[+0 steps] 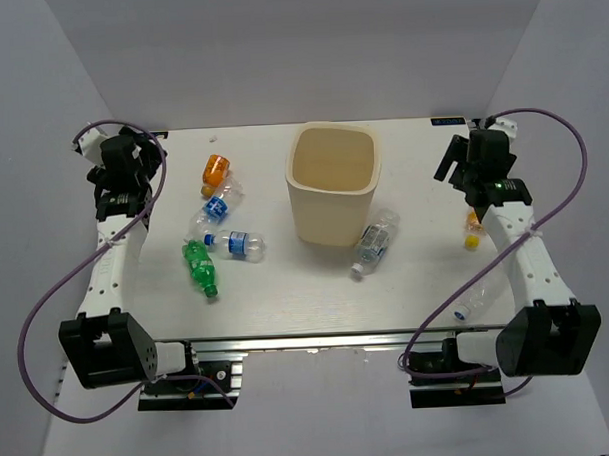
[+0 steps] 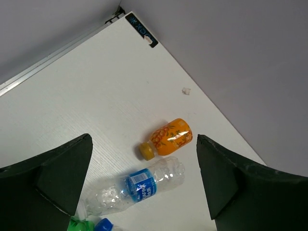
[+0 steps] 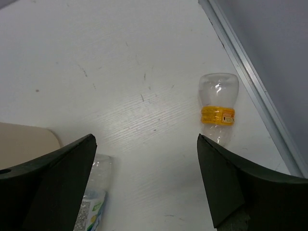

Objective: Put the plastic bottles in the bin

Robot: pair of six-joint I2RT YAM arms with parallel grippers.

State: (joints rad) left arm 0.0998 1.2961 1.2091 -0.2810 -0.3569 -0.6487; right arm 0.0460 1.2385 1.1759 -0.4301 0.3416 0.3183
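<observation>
Both arms hover over the desk's (image 1: 287, 299) far corners as I watch remotely. The left gripper (image 2: 143, 144) and right gripper (image 3: 146, 139) are spread wide, carrying nothing. Below the left gripper lie the orange bottle (image 2: 171, 137) and, just beside it, a clear blue-labelled bottle (image 2: 144, 185). The green bottle (image 1: 200, 267) rests nearer the arm bases. The yellow-banded bottle (image 3: 217, 108) lies below the right gripper, beside the desk's edge rail. The bin (image 1: 329, 217) stands upright mid-desk, with another clear bottle (image 1: 375, 241) at its right wall, possibly touching.

The right arm (image 1: 522, 248) hides most of the yellow-banded bottle (image 1: 472, 239).
</observation>
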